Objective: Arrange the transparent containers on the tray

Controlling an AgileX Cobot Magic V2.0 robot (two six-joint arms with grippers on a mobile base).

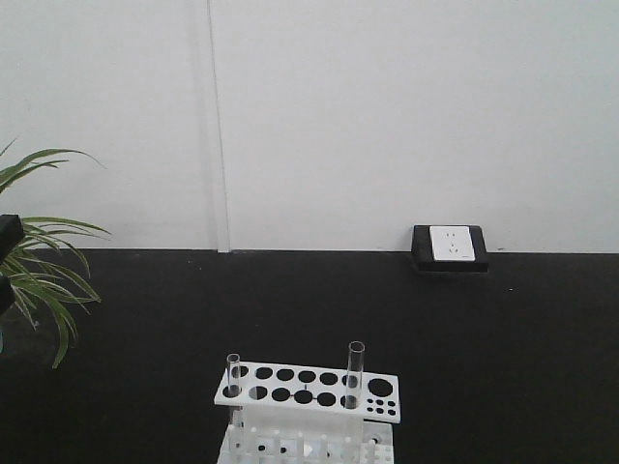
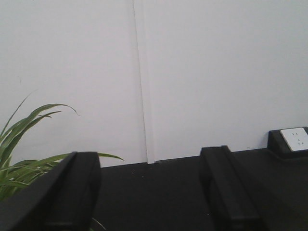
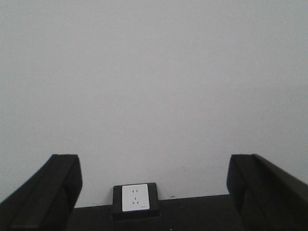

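Two clear glass tubes stand upright in a white rack (image 1: 308, 387) at the bottom centre of the front view, on the black desk (image 1: 484, 367). The shorter tube (image 1: 233, 375) sits in a hole at the rack's left end. The taller tube (image 1: 355, 372), a little wider, stands towards the right end. Both open rims point up, well apart from each other.

Two test tubes (image 1: 233, 377) (image 1: 355, 372), one rack (image 1: 290, 384), one plant (image 1: 44, 285), one socket (image 1: 451, 246).

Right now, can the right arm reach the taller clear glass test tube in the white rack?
Probably yes: the taller clear glass test tube stands upright, top exposed above the white plastic rack, and the right tool is open.
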